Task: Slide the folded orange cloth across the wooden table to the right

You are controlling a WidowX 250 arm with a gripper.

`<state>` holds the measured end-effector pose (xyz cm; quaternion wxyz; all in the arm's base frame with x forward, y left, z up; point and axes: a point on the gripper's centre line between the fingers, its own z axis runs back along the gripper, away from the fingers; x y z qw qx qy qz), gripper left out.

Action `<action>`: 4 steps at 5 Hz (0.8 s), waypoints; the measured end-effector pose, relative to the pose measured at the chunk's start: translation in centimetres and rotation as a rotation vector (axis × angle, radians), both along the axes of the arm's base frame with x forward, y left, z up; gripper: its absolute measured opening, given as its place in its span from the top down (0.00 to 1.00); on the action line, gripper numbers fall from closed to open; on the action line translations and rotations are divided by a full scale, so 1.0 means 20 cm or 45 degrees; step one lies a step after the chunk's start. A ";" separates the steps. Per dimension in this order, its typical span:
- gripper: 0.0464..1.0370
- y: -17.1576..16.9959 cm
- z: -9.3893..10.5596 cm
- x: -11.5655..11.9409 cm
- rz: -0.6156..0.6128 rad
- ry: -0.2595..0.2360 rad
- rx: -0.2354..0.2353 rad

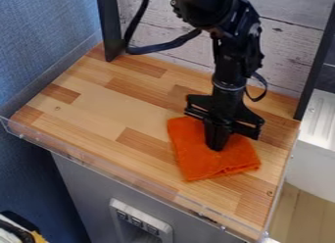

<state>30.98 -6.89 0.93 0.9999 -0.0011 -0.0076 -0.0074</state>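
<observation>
The black gripper [216,143] points down over the right half of the wooden surface, its two fingers together at the middle of the wider black crossbar. Its tips are over the upper middle of an orange cloth [226,163] and look very near or against it. Whether any cloth is pinched between them I cannot tell. The cloth lies mostly flat, in a rough folded square, with part of its upper side hidden behind the gripper.
The wooden tabletop [111,119] has a low clear rim [118,173] along its front. A whitish plank panel [288,46] between dark posts stands behind, a blue wall [46,36] is at left, and a white unit [317,139] is at right.
</observation>
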 end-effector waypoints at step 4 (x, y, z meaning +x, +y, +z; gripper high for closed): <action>0.99 -0.01 0.05 0.01 -0.050 0.052 0.008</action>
